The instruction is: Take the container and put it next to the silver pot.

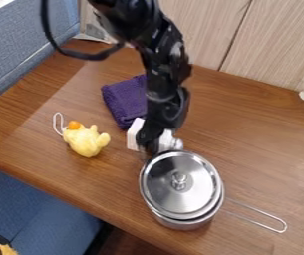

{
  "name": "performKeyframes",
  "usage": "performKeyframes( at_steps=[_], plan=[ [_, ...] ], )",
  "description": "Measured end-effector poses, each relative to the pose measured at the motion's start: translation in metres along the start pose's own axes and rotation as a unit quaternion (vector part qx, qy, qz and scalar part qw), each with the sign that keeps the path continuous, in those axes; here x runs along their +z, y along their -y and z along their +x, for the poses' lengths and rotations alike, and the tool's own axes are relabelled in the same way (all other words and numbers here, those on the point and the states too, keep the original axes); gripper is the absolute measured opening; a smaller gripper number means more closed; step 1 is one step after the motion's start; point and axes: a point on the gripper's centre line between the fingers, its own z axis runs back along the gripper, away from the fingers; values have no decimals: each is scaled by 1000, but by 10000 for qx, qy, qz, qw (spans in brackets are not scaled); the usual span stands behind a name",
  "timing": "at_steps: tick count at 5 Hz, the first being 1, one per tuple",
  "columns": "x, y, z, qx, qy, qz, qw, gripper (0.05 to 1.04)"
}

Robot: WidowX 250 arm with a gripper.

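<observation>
The white, blocky container [133, 135] sat just behind the round silver metal pot [181, 224], and the black pincer [149, 148] hung over it, close to the pot's rim. Whether the pincer was spread, pressed together or pinching the container, I could not tell. The likeliest trouble was a knock: with so little room behind the pot, a push towards it could have jarred its shiny metal lid [164, 174] or slewed its thin wire handle [274, 229] across the brown wooden worktop [254, 149]. A poor hold could have left the container leaning on the pot. The yellow plush toy [86, 143], off the pot's side opposite the handle, seemed at little risk.
</observation>
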Motion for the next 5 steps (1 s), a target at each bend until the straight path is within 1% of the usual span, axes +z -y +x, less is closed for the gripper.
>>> performKeyframes(
  at_steps=[1, 2, 4, 5],
  plan=[
    [8, 2, -2, -7, -2, 45, 10000, 999],
    [17, 2, -5, 26, -105, 4, 9999, 999],
    [81, -31, -14, 546, 413, 278, 9973, 999],
    [83, -31, -14, 525, 423, 286, 9973, 999]
  ],
)
